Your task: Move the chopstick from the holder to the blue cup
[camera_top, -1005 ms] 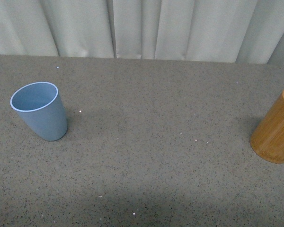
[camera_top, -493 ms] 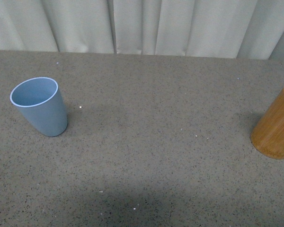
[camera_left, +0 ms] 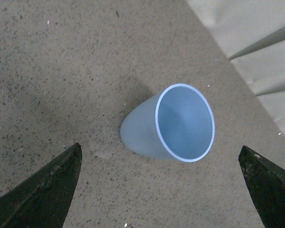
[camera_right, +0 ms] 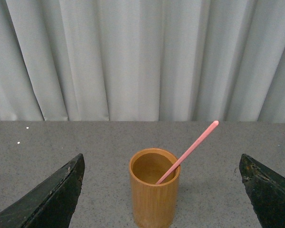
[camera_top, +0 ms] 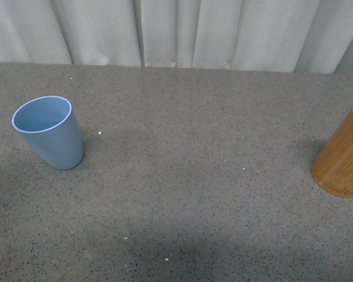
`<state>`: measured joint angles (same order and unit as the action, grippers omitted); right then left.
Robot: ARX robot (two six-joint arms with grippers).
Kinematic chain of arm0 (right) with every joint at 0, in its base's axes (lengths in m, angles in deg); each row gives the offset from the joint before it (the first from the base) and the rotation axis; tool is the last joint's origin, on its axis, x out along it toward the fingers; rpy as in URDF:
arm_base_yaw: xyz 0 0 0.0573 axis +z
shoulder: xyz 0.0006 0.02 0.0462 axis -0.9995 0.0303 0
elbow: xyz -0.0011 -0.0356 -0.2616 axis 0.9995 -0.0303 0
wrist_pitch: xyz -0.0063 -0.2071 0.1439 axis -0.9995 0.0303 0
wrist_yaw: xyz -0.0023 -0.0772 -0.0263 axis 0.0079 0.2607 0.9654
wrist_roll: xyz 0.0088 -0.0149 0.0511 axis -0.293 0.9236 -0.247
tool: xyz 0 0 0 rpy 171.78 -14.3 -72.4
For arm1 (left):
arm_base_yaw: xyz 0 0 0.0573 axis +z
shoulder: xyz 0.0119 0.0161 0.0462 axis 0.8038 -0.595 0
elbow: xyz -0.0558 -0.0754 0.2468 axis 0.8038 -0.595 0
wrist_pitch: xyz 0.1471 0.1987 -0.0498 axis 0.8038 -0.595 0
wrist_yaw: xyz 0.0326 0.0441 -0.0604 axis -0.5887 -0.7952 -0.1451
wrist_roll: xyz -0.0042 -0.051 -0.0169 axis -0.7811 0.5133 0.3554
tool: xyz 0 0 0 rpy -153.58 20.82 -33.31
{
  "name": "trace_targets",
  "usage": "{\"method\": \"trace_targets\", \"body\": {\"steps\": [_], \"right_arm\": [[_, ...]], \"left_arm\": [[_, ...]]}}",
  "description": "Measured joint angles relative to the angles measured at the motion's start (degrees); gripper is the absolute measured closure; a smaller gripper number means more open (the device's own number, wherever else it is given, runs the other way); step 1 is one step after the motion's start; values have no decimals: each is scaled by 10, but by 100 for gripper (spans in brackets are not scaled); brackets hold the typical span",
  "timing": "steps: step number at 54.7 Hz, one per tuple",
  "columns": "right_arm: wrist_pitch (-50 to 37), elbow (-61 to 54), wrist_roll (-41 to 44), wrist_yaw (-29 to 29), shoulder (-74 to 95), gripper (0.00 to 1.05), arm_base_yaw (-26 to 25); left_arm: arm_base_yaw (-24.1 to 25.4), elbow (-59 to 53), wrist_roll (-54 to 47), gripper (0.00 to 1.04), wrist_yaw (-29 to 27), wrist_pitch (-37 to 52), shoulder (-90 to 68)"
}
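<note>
I am holding my left gripper (camera_left: 160, 146) with its jaws spread wide, gripping nothing, and looking down on the light blue plastic cup (camera_left: 180, 123), which is standing upright on the grey speckled tabletop (camera_left: 61, 71). My right gripper (camera_right: 161, 156) is hanging with its jaws equally wide apart, also gripping nothing, and facing the cylindrical bamboo holder (camera_right: 154, 190). The slim pink chopstick (camera_right: 187, 152) is leaning inside that holder, its upper end projecting past the rim. In the front view the cup is sitting at the table's left and the holder at the far right edge, well apart, before a pale pleated curtain (camera_top: 182, 32).
</note>
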<state>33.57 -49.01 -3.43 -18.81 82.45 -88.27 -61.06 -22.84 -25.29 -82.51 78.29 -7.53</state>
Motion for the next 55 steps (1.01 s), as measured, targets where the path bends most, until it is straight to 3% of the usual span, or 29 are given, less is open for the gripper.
{"method": "trace_targets", "body": {"steps": [17,55], "right_arm": [[0,0,0,0,0,10,0],[0,0,0,0,0,10,0]], "left_arm": [[-31,59,-4,7,-8,-25,-114],[-33,83,0,7,-13,-27,-177]]}}
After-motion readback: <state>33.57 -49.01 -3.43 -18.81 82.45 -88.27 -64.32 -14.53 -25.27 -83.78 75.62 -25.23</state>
